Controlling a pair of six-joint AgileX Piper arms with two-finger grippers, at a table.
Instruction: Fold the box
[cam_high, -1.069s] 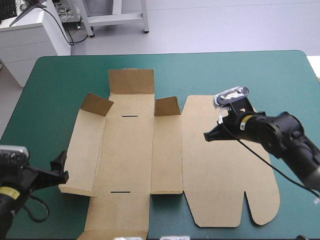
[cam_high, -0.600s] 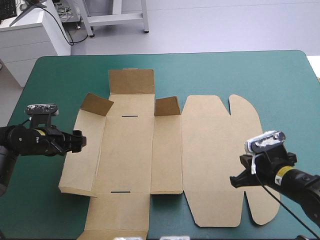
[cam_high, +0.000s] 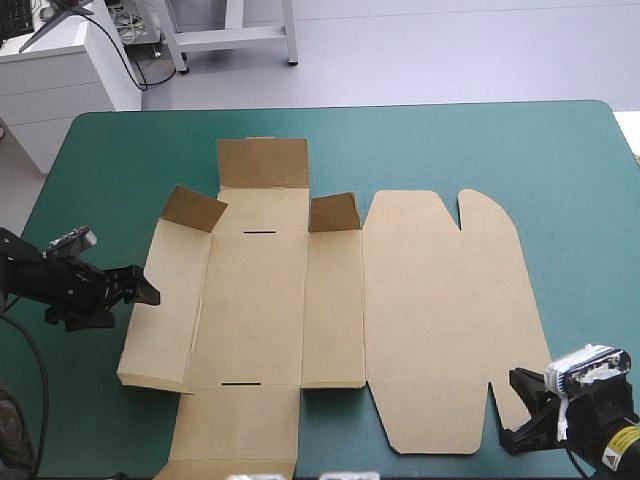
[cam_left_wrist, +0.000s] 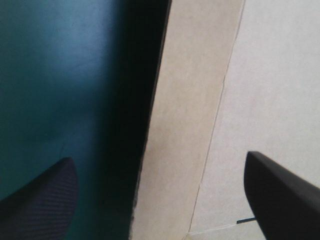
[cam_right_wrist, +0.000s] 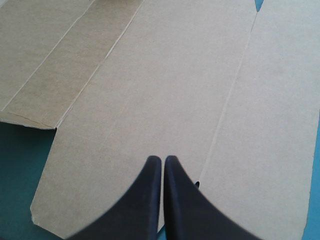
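Observation:
The brown box lies flat in the middle of the table, with a far flap and two small corner flaps raised. My left gripper is low at the box's left edge, open. In the left wrist view the left wall panel runs between the spread fingers of that gripper. My right gripper is at the near right corner, by the lid's rounded tab. In the right wrist view its fingers meet in a point over the near edge of the flat lid, shut with nothing held.
The teal-green cover shows all round the box, widest along the far side and at the right. The box's near flap reaches the table's near edge.
My right gripper has drawn back from over the lid's middle to the near right corner. My left gripper came up to the box's left edge. The box has not moved.

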